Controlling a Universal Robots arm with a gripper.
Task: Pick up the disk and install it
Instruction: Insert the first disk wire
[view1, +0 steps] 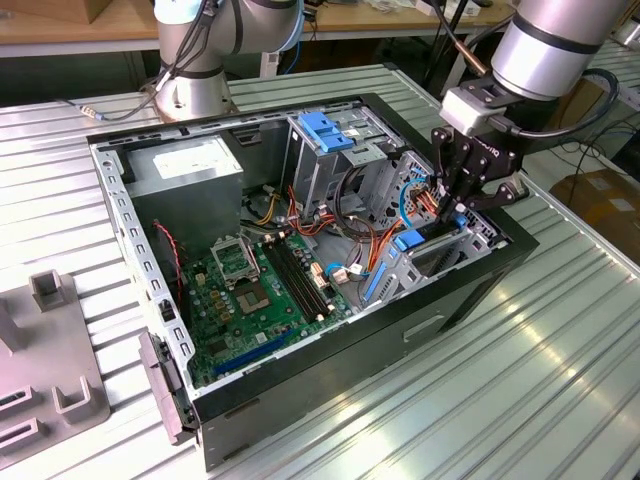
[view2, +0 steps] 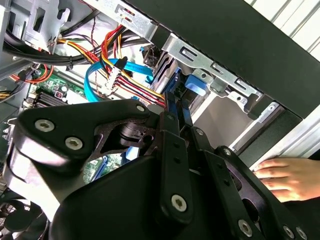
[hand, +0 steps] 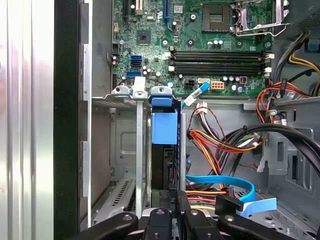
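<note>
The disk (hand: 164, 131), dark-bodied with a bright blue carrier rail, stands on edge in the metal drive bay (hand: 125, 150) at the corner of the open computer case (view1: 470, 290). In the exterior view the disk (view1: 408, 240) sits at the case's right end, just below my gripper (view1: 455, 212). My gripper (hand: 176, 201) reaches down into the bay with its two thin fingers (view2: 170, 107) close together on the disk's dark middle. Most of the disk's body is hidden inside the bay.
Orange, red and yellow cables (hand: 220, 145) and a blue flat cable (hand: 235, 182) crowd the space beside the bay. The motherboard (view1: 255, 290) lies mid-case, with a fixed blue bracket (view1: 325, 130) on the cage behind. A person's hand (view2: 287, 177) rests outside the case wall. A grey fixture (view1: 45, 350) sits at the exterior view's left.
</note>
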